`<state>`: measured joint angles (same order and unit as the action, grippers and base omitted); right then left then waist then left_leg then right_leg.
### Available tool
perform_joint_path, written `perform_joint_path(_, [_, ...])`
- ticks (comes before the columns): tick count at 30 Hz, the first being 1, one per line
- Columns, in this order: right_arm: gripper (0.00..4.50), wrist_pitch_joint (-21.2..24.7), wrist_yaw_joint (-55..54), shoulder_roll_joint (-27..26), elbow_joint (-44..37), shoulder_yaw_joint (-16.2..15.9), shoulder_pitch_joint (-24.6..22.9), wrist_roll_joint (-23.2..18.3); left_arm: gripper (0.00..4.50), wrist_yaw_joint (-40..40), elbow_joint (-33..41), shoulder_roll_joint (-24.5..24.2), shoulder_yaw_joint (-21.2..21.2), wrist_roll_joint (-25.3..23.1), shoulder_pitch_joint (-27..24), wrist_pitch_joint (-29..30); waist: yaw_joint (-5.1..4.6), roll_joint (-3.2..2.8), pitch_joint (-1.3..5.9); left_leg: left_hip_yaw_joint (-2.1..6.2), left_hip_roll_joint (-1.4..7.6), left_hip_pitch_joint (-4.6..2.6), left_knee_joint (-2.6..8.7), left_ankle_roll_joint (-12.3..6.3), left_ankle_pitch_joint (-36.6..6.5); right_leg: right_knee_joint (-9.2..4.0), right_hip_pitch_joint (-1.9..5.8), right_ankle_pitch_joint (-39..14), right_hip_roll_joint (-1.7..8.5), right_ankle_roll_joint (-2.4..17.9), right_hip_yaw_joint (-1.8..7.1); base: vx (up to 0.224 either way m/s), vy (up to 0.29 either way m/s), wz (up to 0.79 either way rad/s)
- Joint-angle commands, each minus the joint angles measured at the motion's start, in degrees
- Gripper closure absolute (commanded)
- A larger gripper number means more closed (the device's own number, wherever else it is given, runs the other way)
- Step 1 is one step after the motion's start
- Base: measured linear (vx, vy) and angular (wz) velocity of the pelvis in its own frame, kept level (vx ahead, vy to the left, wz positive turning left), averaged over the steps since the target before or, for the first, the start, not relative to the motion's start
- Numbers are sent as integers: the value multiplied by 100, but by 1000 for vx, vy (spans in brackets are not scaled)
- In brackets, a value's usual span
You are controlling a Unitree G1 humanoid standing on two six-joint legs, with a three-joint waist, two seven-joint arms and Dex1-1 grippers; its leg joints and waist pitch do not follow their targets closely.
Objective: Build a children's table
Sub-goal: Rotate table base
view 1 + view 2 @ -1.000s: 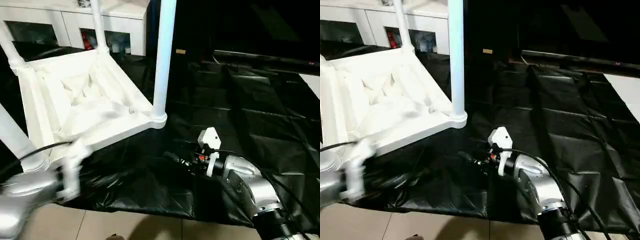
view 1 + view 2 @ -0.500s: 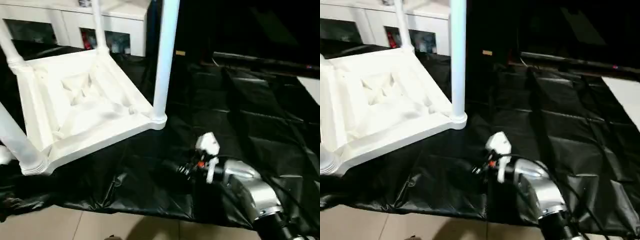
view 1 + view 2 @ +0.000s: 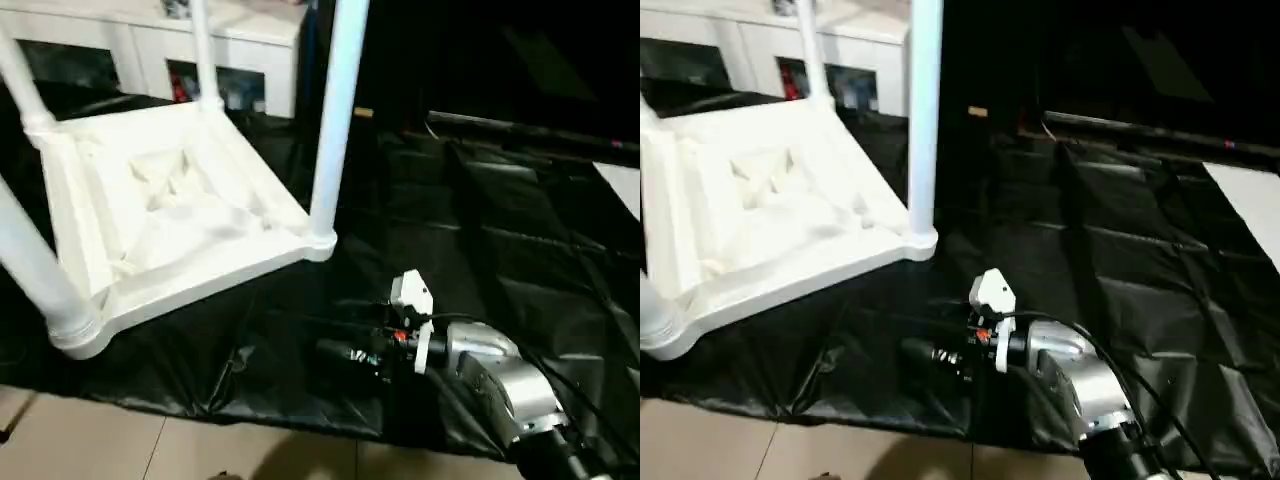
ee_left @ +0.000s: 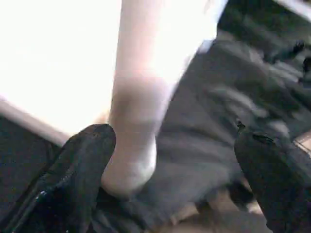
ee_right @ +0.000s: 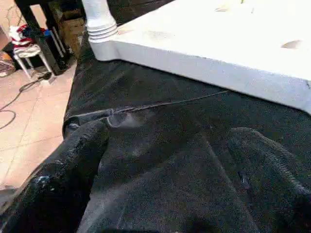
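On the black sheet (image 3: 520, 260) near the robot, the right gripper (image 3: 335, 352) lies wide open, holding nothing. The left gripper (image 4: 170, 179) gapes by what looks like a leg (image 4: 138, 92). Farther off, the table (image 3: 170, 215) sits upside down.

White ribbed tabletop (image 3: 170, 215), white legs (image 3: 335, 110), glossy black sheet (image 3: 520, 270), beige floor (image 3: 90, 445)
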<state>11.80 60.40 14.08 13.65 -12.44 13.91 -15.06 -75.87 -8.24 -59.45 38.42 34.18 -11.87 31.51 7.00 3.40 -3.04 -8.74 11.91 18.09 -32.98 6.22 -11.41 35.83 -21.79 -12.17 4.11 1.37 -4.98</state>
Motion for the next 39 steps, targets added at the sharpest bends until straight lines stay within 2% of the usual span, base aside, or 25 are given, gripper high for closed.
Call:
perform_joint_path(1, [14,-89,-86,4,35,-15,105,97,0,154,240,311,-152,285,301,-4,-6,-230,201,37,158,10,524,3,-2136,-516,152,-1786,394,1005,358,0,0,0])
perform_joint_path(4, [14,-152,-149,-31,96,-5,141,142,0,261,458,578,-394,422,605,98,4,-226,230,14,152,26,498,22,-1945,-478,179,-1545,405,1100,364,0,0,0])
perform_joint_path(5, [14,-152,-149,-31,96,-5,141,142,0,261,458,578,-394,422,605,98,31,-225,231,-1,145,0,476,19,-1880,-477,153,-1478,402,1123,368,0,0,0])
perform_joint_path(6, [14,-159,-161,-44,114,2,155,146,0,306,481,679,-517,411,721,82,22,-232,238,11,141,43,485,0,-1801,-456,196,-1423,396,1108,364,0,0,0])
perform_joint_path(9, [14,-327,-342,-99,213,31,191,252,0,485,789,1312,-1299,388,1214,23,54,-248,238,2,145,0,470,43,-1844,-485,169,-1544,409,1093,362,0,0,0])
perform_joint_path(10, [14,-357,-438,-114,263,49,213,286,0,540,890,1503,-1515,390,1334,14,66,-244,247,1,147,17,474,78,-1787,-476,188,-1488,408,1091,362,0,0,0])
perform_joint_path(14, [14,-381,-777,-157,477,120,320,399,0,629,1064,1844,-1917,365,1554,-4,73,-234,283,-4,127,51,457,86,-1535,-427,223,-1128,382,1067,359,0,0,0])
perform_joint_path(18, [14,-541,-1570,-300,1058,349,632,649,0,805,1128,2440,-2606,115,2054,-135,57,-214,306,-20,111,70,431,166,-1290,-404,244,-931,380,1119,361,0,0,0])
perform_joint_path(20, [14,-636,-1992,-389,1379,469,843,739,0,907,948,2886,-3092,-157,2468,-305,64,-253,321,-27,104,44,410,203,-1234,-394,235,-843,375,1111,356,0,0,0])
perform_joint_path(21, [14,-636,-1992,-389,1379,469,843,739,0,907,948,2886,-3092,-157,2468,-305,48,-226,317,-30,107,48,414,204,-1242,-407,240,-848,364,1070,352,0,0,0])
perform_joint_path(22, [14,-698,-2191,-430,1552,519,962,784,0,999,826,3138,-3385,-361,2688,-427,57,-243,327,-26,104,48,404,208,-1239,-391,251,-798,374,1080,352,0,0,0])
perform_joint_path(24, [14,-698,-2191,-430,1552,519,962,784,0,999,826,3138,-3385,-361,2688,-427,50,-209,342,-33,98,59,393,192,-1148,-384,268,-708,369,1068,351,0,0,0])
perform_joint_path(25, [14,-857,-2505,-481,1835,600,1167,848,0,1242,518,3694,-3979,-826,3111,-742,44,-191,350,-36,93,101,385,146,-951,-376,292,-543,373,1050,357,0,0,0])
perform_joint_path(27, [14,-874,-2545,-487,1866,614,1193,851,0,1298,463,3780,-4064,-908,3174,-808,58,-202,372,-52,96,57,355,127,-789,-370,274,-368,381,1104,360,0,0,0])
perform_joint_path(28, [14,-921,-2655,-502,1934,668,1259,837,0,1469,231,4133,-4350,-1127,3412,-959,47,-216,371,-47,90,138,347,86,-632,-323,308,-115,366,1126,365,0,0,0])
perform_joint_path(29, [14,-966,-2728,-497,1979,711,1293,837,0,1798,-162,4521,-4573,-1434,3693,-1226,45,-254,371,-57,84,111,336,42,-615,-365,292,-122,358,1068,357,0,0,0])
perform_joint_path(30, [14,-975,-2736,-492,1980,720,1293,835,0,1880,-271,4614,-4611,-1500,3763,-1286,53,-248,383,-71,86,80,318,54,-645,-368,271,-88,352,1081,353,0,0,0])
perform_joint_path(31, [14,-1000,-2755,-453,1956,770,1268,821,0,2404,-863,5030,-4750,-1882,4110,-1608,45,-280,392,-62,78,122,306,3,-554,-344,299,100,340,1124,359,0,0,0])
perform_joint_path(32, [14,-1000,-2755,-453,1956,770,1268,821,0,2404,-863,5030,-4750,-1882,4110,-1608,51,-254,382,-78,75,106,295,-27,-595,-375,280,83,325,1095,355,0,0,0])
perform_joint_path(33, [14,-1054,-2783,-408,1954,835,1232,829,0,2946,-1335,5270,-4797,-2186,4343,-1919,54,-218,397,-57,92,131,299,-53,-598,-336,329,108,370,1126,360,0,0,0])
perform_joint_path(34, [14,-1060,-2787,-398,1948,846,1223,830,0,3029,-1403,5305,-4800,-2228,4374,-1967,43,-277,386,-49,71,175,295,-60,-602,-383,349,0,355,1032,344,0,0,0])
perform_joint_path(35, [14,-1098,-2811,-376,1964,871,1214,833,0,3229,-1577,5386,-4812,-2329,4452,-2103,51,-236,406,-40,74,171,277,-67,-546,-353,365,18,362,1034,340,0,0,0])
perform_joint_path(36, [14,-1118,-2828,-352,1961,889,1199,837,0,3283,-1659,5432,-4823,-2362,4489,-2188,45,-239,394,-48,57,201,275,-102,-518,-361,367,10,352,1008,339,0,0,0])
perform_joint_path(38, [14,-1175,-2839,-263,1927,945,1138,836,0,3304,-1793,5516,-4828,-2403,4551,-2413,-10,-307,401,-32,57,209,274,-108,-553,-371,373,-83,373,990,326,0,0,0])
perform_joint_path(39, [14,-1181,-2830,-249,1917,955,1127,832,0,3284,-1786,5512,-4816,-2390,4550,-2421,-40,-274,399,-40,53,210,266,-146,-576,-391,378,-165,372,1006,323,0,0,0])
